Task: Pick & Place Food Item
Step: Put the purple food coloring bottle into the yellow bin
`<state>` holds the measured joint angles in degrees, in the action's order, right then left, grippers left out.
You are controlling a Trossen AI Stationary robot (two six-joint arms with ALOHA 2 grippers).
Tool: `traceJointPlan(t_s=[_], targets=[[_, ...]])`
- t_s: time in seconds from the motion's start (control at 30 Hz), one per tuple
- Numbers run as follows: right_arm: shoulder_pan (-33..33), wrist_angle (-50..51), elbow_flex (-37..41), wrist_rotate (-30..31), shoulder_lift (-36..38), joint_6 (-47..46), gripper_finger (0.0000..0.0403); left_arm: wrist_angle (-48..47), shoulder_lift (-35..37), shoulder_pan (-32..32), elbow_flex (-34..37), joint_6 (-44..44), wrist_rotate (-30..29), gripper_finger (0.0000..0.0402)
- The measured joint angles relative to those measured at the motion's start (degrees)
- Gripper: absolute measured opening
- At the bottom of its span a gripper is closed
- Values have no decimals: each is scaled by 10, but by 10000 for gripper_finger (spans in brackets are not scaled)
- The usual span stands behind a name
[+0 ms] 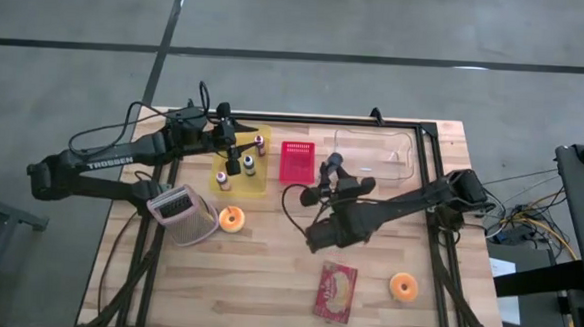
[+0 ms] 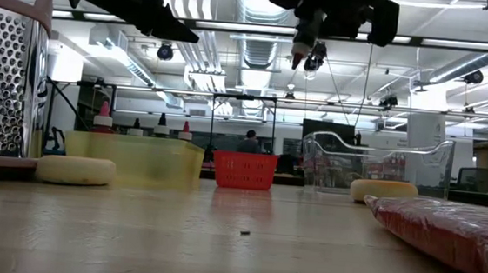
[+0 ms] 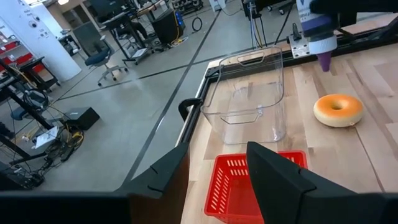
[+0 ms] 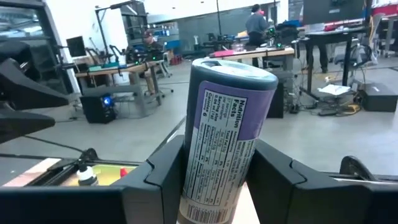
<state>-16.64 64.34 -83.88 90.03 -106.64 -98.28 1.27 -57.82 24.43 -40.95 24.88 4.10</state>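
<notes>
Purple-labelled bottle (image 4: pixel 224 134) sits clamped in the right gripper (image 4: pixel 217 186), high above the table. It may slip, being smooth. Left gripper (image 3: pixel 217 180) is half open, empty.

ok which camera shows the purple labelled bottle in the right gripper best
The right wrist view: the purple-labelled bottle fills it, clamped in the right gripper. The high view shows it tiny, the low view shows its tip hanging down, the left wrist view shows part.

Small squeeze bottle (image 4: pixel 227 118) with a purple label carrying a nutrition-facts panel and a dark grey flat end. Clamped between the fingers of the right gripper (image 4: pixel 217 171), nozzle end pointing down. Held well clear of the tabletop, over the space between the red basket (image 1: pixel 295 162) and the clear container (image 1: pixel 375 153).
</notes>
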Motion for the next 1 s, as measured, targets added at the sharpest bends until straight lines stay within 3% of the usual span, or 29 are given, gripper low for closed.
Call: traceJointPlan(t_s=[0.17,0.33,0.5,0.63,0.77,1.0], targets=[[0,-7,-14,-15,0,153,141,0,0,0,0,0,0,163],[1,-11,-25,-171,0,261,141,-5,0,0,0,-3,0,163],[1,-48,-27,-261,0,470,141,-5,0,0,0,-9,0,163],[9,-89,-28,-425,0,672,141,-5,0,0,0,-9,0,163],[17,-166,-28,-584,0,884,141,-5,0,0,0,-9,0,163],[21,-408,-28,-651,2,1168,141,-7,0,0,0,-9,0,163]])
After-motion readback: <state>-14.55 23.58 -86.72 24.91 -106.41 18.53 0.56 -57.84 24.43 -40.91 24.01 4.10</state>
